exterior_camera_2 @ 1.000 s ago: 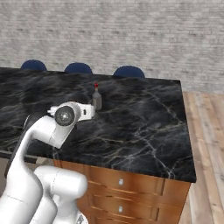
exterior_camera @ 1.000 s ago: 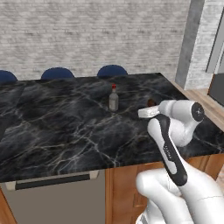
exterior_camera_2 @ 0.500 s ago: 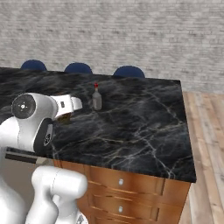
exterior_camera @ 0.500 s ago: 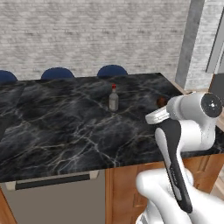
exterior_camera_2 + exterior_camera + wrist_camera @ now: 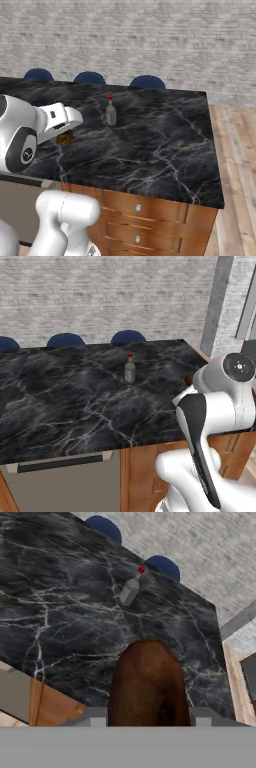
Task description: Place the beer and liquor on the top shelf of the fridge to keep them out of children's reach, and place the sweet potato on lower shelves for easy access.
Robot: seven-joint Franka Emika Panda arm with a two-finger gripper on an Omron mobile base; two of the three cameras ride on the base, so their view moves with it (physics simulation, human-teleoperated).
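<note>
My gripper (image 5: 148, 716) is shut on the sweet potato (image 5: 147, 682), a dark reddish-brown lump that rises large between the fingers. In the base views the sweet potato (image 5: 65, 138) (image 5: 188, 378) hangs just above the black marble counter (image 5: 160, 145), half hidden by my arm. The liquor (image 5: 130, 368) (image 5: 110, 112) (image 5: 131, 589), a greyish bottle with a red cap, stands upright mid-counter, well beyond the gripper (image 5: 64, 131). The beer is out of view.
Three blue chair backs (image 5: 128, 337) line the counter's far edge before a grey brick wall. Wooden drawers (image 5: 145, 220) sit under the counter's near edge. Plank floor (image 5: 237, 165) lies past the counter's right end.
My arm has swung up and closer to the cameras, with the sweet potato still held. The hand has drifted toward the counter's near side. The liquor has not moved.
</note>
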